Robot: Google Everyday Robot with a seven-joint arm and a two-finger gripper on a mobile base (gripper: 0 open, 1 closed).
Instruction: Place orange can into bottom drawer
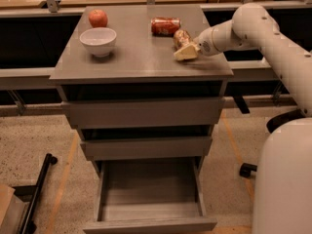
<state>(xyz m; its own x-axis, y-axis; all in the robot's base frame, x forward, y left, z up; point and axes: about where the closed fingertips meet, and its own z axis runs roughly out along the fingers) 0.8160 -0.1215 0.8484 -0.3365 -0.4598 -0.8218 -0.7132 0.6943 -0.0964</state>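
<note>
Top: the flat grey top of the cabinet (141, 65) carries four things.
Apple: a red apple (98, 18) sits at the far left.
Bowl: a white bowl (98, 41) stands just in front of the apple.
Red can: a red can (165, 26) lies on its side at the far middle.
Orange can: the orange can (181, 37) is just beside the red can, toward the right.
Gripper: the gripper (186, 51) is low over the top, right at the orange can's near side.

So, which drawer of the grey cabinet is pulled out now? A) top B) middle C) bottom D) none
C: only the bottom drawer shows its open inside; the gripper is over the right side of the cabinet top, by the orange can.
</note>
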